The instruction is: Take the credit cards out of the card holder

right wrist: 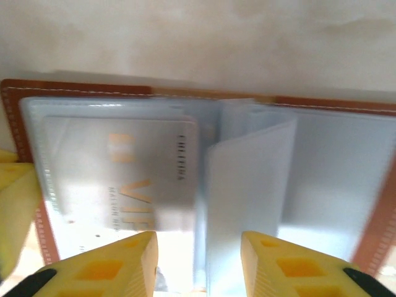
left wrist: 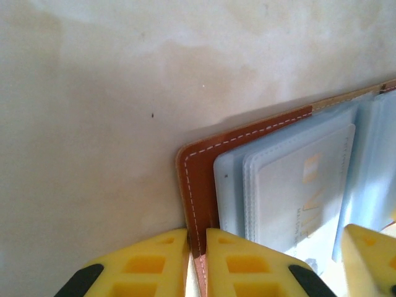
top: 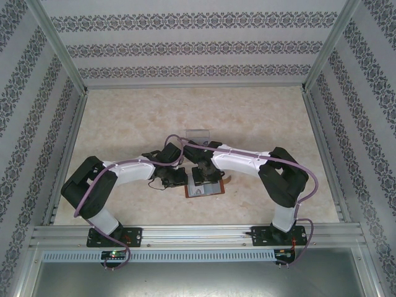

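Lying open on the surface [top: 266, 117], the card holder [top: 207, 189] has its brown edge pinched tight in the left claw [left wrist: 197, 260]. The right claw [right wrist: 199, 263] hangs spread apart over the clear sleeves [right wrist: 247, 185], a pale grey credit card [right wrist: 124, 179] tucked inside one.

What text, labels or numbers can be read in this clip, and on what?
"VIP": large gold letters on the pale grey card in the card holder, last letter unclear.
Small dark print beside and below it: too blurred to read.
Gold marks on the card in the left wrist view: unreadable.
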You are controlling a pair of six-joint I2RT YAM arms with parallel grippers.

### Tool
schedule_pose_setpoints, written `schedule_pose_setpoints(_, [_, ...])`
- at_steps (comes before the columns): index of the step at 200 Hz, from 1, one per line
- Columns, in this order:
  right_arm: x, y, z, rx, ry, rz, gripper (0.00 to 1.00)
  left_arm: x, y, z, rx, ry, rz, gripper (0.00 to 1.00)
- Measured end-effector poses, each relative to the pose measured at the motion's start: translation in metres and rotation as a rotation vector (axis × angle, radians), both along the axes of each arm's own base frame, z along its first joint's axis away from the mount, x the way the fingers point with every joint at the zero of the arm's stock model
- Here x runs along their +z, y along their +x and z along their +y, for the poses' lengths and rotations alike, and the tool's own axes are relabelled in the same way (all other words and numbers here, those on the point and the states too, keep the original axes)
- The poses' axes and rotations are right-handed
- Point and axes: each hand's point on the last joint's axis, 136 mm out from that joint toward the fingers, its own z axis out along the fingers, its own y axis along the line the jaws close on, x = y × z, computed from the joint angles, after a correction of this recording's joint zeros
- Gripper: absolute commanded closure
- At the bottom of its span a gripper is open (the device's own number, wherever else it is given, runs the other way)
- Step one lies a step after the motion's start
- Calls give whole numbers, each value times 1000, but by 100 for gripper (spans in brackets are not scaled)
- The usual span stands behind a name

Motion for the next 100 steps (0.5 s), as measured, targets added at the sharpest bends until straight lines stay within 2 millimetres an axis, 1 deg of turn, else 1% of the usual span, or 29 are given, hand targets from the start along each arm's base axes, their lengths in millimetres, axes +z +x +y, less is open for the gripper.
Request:
schedule_pose_setpoints(28, [6, 4, -12, 10, -70, -26, 55, 0, 0, 0, -9, 9, 5, 85])
schedule_pose_setpoints(75, [10, 3, -25, 23, -147, -55, 54, 0, 0, 0, -13, 15, 9, 86])
schedule_pose_setpoints(100, [18, 6, -33, 22, -172, -84, 53, 0, 0, 0, -17, 18, 7, 85])
